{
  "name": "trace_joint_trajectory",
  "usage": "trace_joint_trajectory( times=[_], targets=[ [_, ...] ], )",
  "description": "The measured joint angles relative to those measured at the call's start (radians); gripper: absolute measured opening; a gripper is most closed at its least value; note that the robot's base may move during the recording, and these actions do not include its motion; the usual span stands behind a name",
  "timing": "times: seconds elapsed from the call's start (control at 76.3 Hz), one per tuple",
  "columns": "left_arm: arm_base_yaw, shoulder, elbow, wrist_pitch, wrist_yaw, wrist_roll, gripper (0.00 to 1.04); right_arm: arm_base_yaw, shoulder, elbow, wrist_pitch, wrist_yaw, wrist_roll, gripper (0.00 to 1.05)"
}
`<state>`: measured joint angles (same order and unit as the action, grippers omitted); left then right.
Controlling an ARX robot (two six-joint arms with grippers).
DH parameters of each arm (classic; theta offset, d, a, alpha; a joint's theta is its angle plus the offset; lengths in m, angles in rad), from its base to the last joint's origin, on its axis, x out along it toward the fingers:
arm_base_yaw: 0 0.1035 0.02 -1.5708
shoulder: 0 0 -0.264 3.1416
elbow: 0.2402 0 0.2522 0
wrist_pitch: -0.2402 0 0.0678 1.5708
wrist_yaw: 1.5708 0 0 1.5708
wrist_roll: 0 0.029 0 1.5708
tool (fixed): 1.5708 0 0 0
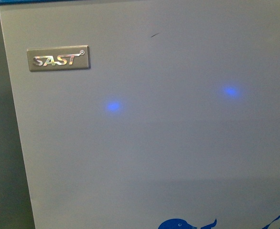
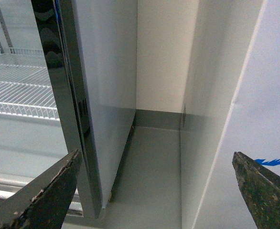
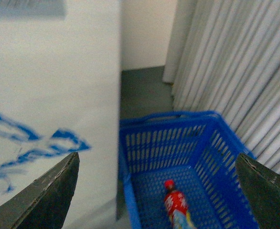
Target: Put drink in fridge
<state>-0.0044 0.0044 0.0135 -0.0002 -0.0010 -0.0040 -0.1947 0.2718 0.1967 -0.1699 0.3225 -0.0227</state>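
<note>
- One fridge (image 1: 178,157): its white front panel fills the front view. The left corner edge slants down the frame, with a dark strip beside it.
- One SAST badge (image 1: 59,58) sits upper left on that panel. There are two blue light spots (image 1: 113,106) on it, well apart, and part of a penguin print (image 1: 180,224) shows at the bottom edge.
- One drink (image 3: 176,205), seen only in the right wrist view. It lies on its side on the bottom of a basket (image 3: 211,143), away from the basket walls, with its red cap towards the far wall.
- One blue basket stands on the floor (image 3: 145,90) just beside the fridge's printed side. A pleated curtain (image 3: 235,62) hangs close on its other side.
- Right gripper (image 3: 156,191): two fingers (image 3: 44,195) spread wide and holding nothing, above the basket's open top. The drink lies in line with the gap between them.
- Left gripper (image 2: 154,191): two fingers (image 2: 44,195), also spread wide and holding nothing.
- One cabinet (image 2: 68,95) shows with a dark door edge, and one wire shelf is visible behind it.
- Between cabinet and fridge, a narrow strip of floor runs back to a pale wall (image 2: 166,57). The left gripper points down this gap.
</note>
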Motion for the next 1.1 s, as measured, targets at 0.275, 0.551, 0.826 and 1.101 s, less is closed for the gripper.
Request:
trace_joint_trajectory(
  times=[0.275, 0.551, 0.826, 1.101],
  targets=[
    [0.000, 0.000, 0.000, 0.000, 0.001, 0.000, 0.97, -0.653, 0.858, 0.157, 0.546, -0.432, -0.262, 0.98],
    [0.000, 0.000, 0.000, 0.000, 0.001, 0.000, 0.97, -0.758, 1.612, 0.371, 0.682, -0.482, -0.410, 0.98],
    [0.000, 0.000, 0.000, 0.000, 0.001, 0.000, 0.97, -0.757, 2.075, 0.588, 0.770, -0.394, -0.365, 0.98],
    [0.000, 0.000, 0.000, 0.000, 0.001, 0.000, 0.97, -0.702, 2.338, 0.797, 0.746, -0.356, -0.274, 0.98]
  ],
)
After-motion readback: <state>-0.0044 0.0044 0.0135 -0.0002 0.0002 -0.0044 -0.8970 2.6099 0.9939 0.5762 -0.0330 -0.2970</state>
